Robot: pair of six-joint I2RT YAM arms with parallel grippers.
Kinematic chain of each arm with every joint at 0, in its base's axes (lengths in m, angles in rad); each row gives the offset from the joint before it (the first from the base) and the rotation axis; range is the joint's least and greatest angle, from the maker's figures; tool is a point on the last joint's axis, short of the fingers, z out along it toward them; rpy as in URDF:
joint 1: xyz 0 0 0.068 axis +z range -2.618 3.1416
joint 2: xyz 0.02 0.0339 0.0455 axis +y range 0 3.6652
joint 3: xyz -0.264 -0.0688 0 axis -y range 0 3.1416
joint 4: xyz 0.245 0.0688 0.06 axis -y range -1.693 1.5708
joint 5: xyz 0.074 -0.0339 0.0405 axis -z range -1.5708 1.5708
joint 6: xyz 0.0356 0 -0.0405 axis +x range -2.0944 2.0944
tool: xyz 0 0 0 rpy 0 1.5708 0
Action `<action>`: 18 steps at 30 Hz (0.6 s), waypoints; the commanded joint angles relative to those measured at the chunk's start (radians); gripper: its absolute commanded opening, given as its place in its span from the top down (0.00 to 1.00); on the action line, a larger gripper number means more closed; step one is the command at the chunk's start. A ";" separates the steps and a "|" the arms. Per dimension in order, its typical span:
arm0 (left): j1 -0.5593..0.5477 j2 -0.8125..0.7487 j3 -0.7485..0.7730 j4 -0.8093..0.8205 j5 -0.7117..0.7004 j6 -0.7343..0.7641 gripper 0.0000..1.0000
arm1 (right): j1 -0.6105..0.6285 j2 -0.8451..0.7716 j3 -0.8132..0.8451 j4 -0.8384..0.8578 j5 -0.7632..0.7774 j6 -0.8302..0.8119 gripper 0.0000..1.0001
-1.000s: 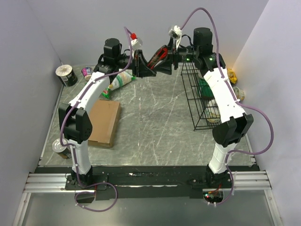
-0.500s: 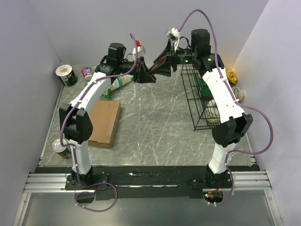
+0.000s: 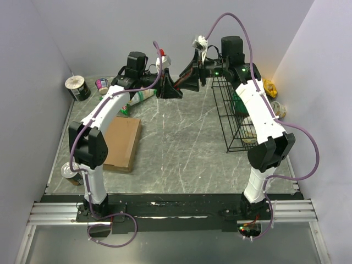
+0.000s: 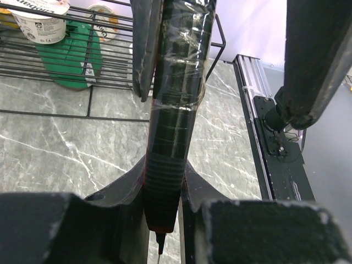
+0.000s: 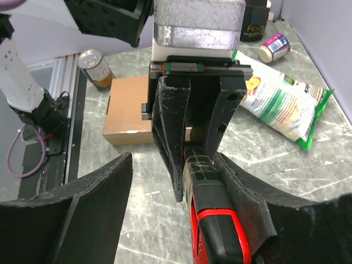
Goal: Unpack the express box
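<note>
A black-and-red tool (image 5: 212,220) is being clamped by the left fingers (image 5: 170,143) and flanked by the parted right fingers (image 5: 93,214); the express box (image 3: 122,143) is being borne flat at the left of the counter (image 3: 181,148)

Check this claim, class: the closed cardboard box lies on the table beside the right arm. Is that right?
Not quite. The box lies beside the left arm, not the right, as the top external view shows. It is closed and on the table.
</note>
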 commanded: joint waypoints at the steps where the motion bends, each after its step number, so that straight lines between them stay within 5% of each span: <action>1: -0.003 -0.079 -0.006 0.014 0.000 0.028 0.99 | 0.012 -0.002 0.040 -0.061 0.007 -0.058 0.34; 18: -0.005 -0.068 -0.005 0.046 0.004 -0.005 0.99 | 0.023 0.015 0.033 -0.029 -0.005 -0.023 0.46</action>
